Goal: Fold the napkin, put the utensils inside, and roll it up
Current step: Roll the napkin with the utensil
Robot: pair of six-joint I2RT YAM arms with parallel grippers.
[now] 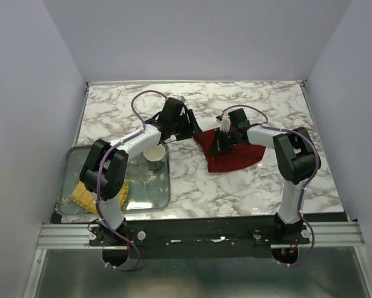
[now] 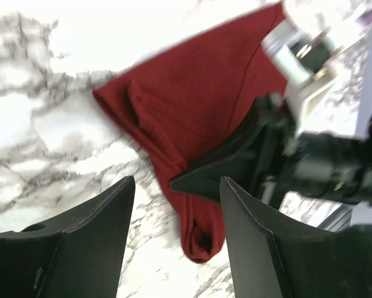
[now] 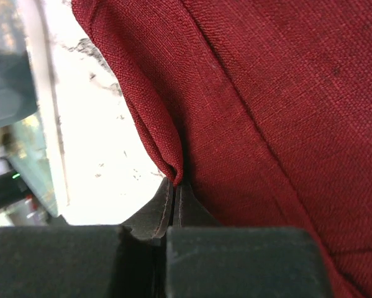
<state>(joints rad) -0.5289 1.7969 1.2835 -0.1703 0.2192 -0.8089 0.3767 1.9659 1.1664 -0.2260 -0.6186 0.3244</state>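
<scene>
Lying crumpled centre-right on the glossy veined marble worktop (image 1: 248,186), pale walls (image 1: 192,43) around, the woven burgundy napkin (image 1: 232,158) has a fold pinched by the right claw (image 3: 173,195); left claw (image 2: 177,181) gapes empty.

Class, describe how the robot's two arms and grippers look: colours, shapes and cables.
Both the left arm and the right arm have white links joined by bulky black joint housings, with a thin purple cable looping along each. The left gripper has two flat matte black fingers tapering to wedge tips; the right gripper has matching ones.
</scene>
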